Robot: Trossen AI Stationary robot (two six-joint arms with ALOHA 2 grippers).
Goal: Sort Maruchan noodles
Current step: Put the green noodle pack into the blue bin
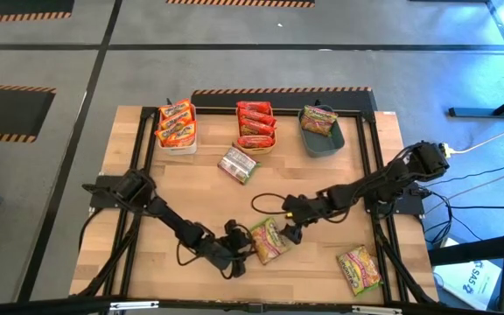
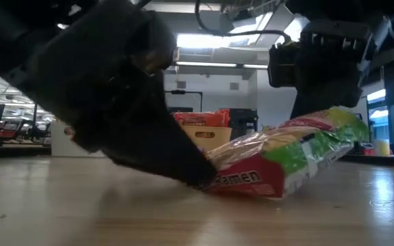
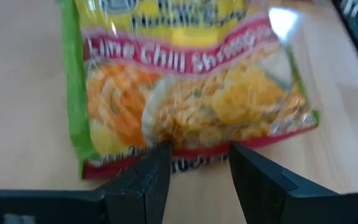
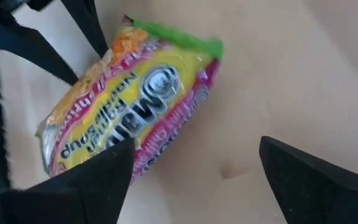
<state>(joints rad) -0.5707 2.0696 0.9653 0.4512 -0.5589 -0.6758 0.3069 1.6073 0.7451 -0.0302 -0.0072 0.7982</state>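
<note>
Near the table's front edge, between both grippers, lies a green-edged Lime Chili Shrimp packet [image 1: 268, 240], face up on the wooden table [image 1: 322, 175]. Left gripper [image 3: 194, 171] has its fingers spread at the packet's red bottom seam, not yet closed on it. Right gripper [image 4: 194, 171] hovers just beside the far end, fingers spread wide, empty. Judgement: packet is light, crinkly, slippery film over a brittle noodle block; pinch the flat sealed seam, gently. Front shows a yellow top, red band, orange noodle picture. Another green packet [image 1: 360, 269] lies toward the front right; one silvery packet [image 1: 237, 164] lies near the bins [image 1: 322, 144].
</note>
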